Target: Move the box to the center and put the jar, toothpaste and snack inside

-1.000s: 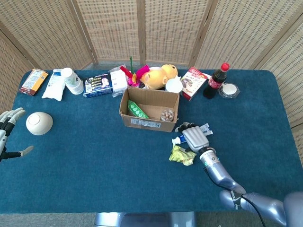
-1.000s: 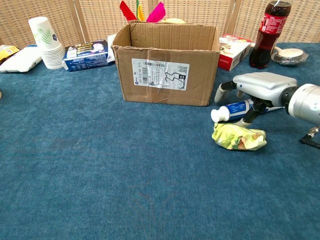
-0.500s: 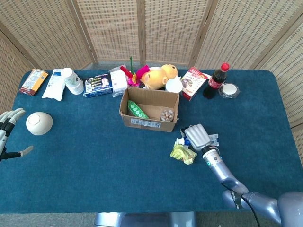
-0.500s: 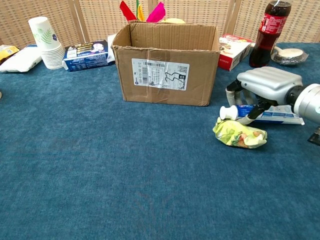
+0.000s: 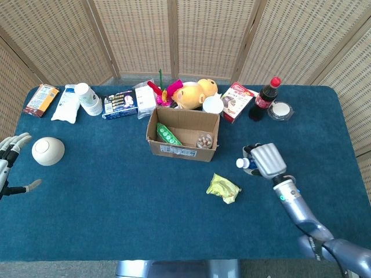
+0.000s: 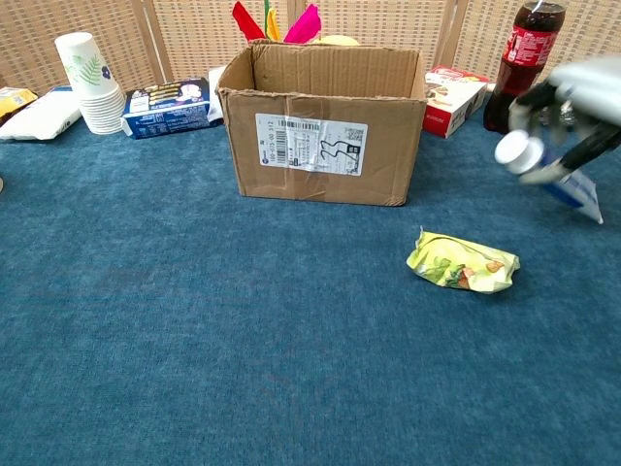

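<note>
The open cardboard box [image 5: 181,151] [image 6: 388,146] stands mid-table, toward the back. A jar [image 5: 204,141] and a green packet [image 5: 167,134] lie inside it. My right hand [image 5: 268,160] [image 6: 585,92] is raised to the right of the box and grips the toothpaste tube [image 5: 246,164] [image 6: 543,160], whose white cap points left toward the box. The yellow-green snack bag [image 5: 223,187] [image 6: 462,262] lies alone on the cloth in front of the box's right corner, apart from the hand. My left hand [image 5: 11,153] is held above the table's far left edge, fingers apart, holding nothing.
A white bowl [image 5: 47,150] sits near my left hand. Along the back stand paper cups [image 5: 88,98] [image 6: 87,83], a blue pack [image 5: 120,104] [image 6: 165,107], a plush toy [image 5: 194,92], a red-white carton [image 5: 236,101] [image 6: 451,97] and a cola bottle [image 5: 264,98] [image 6: 524,63].
My right hand took hold of the toothpaste, lifted it off the cloth and carried it up and to the right, away from the snack bag. The left hand stayed put.
</note>
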